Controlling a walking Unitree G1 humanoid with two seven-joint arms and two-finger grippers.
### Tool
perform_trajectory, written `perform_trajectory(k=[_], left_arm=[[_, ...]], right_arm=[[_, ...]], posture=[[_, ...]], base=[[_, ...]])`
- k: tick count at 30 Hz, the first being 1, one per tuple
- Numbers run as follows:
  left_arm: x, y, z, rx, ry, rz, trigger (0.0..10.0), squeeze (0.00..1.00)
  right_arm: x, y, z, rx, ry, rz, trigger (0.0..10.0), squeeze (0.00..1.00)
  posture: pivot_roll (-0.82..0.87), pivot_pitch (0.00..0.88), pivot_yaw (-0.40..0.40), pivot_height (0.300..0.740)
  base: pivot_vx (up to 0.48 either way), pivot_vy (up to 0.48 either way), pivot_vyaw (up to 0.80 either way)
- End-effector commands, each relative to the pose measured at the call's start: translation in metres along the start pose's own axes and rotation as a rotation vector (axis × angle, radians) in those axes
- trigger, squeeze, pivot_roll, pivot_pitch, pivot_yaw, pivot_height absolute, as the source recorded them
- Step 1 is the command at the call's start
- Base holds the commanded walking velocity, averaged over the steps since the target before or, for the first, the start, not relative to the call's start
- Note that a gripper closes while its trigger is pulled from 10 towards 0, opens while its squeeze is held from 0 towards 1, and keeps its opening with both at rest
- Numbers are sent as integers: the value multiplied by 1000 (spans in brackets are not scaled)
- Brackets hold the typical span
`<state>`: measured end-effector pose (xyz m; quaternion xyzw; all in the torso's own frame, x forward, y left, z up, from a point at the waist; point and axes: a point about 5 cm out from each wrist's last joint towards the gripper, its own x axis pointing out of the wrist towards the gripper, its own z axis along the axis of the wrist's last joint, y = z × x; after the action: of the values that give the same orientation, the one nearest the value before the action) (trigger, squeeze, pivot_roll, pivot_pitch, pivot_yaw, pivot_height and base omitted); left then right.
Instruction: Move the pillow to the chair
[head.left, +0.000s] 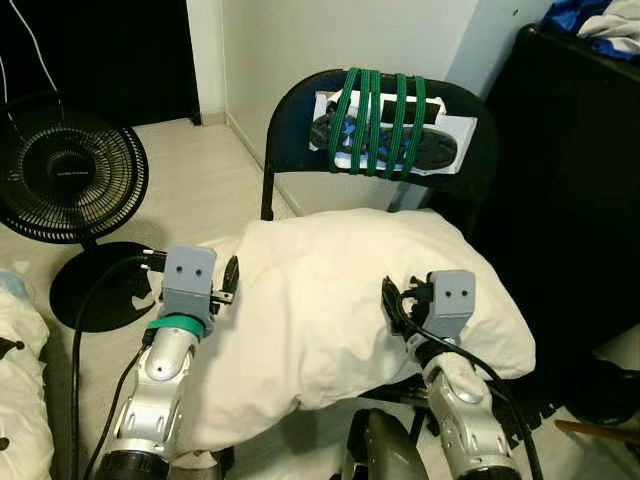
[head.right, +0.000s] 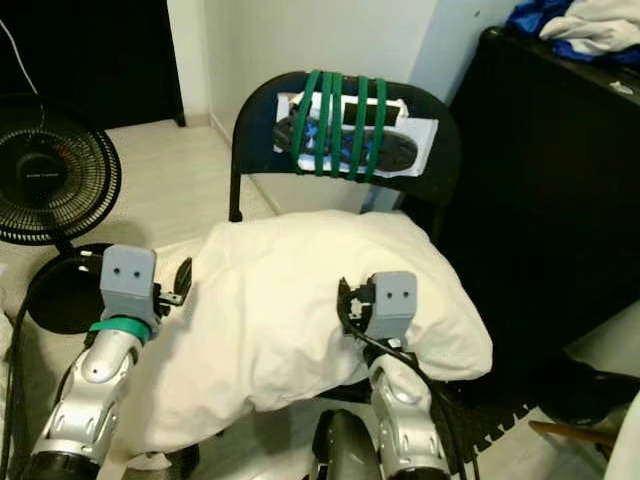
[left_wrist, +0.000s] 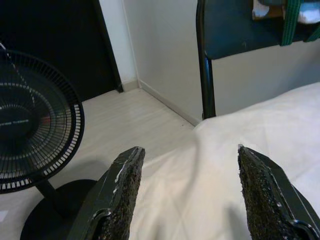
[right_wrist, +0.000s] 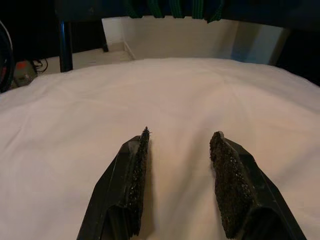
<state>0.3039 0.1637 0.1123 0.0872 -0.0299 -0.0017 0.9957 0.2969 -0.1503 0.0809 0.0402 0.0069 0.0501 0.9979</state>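
white pillow draped over folding chair | left claw, right claw both spread, nothing gripped | risk: overhang below left claw judged likely to slide off

I can read nothing for certain: the only lettering I find is a line of pale print on the hub of the black fan at the upper left of my left eye view, too small and blurred to make out.
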Motion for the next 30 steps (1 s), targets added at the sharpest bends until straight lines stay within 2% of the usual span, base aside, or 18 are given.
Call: perform_trajectory(k=[1, 10, 22, 30], left_arm=[[1, -3, -2, 5, 18, -7, 10000, 0], [-2, -4, -3, 1, 26, -3, 10000, 0], [-6, -2, -5, -1, 34, 9, 10000, 0], [-7, -2, -4, -1, 35, 9, 10000, 0]], right_arm=[[-3, -3, -5, 6, 15, -16, 10000, 0], [-2, -2, -6, 0, 15, -12, 10000, 0], [-2, 1, -6, -3, 16, -1, 10000, 0], [-3, 1, -7, -2, 18, -2, 10000, 0]], posture=[[104, 7, -46, 652], [104, 16, -55, 677], [105, 23, -59, 737], [105, 23, -59, 740]], base=[[0, 0, 0], [0, 0, 0], [0, 0, 0], [0, 0, 0]])
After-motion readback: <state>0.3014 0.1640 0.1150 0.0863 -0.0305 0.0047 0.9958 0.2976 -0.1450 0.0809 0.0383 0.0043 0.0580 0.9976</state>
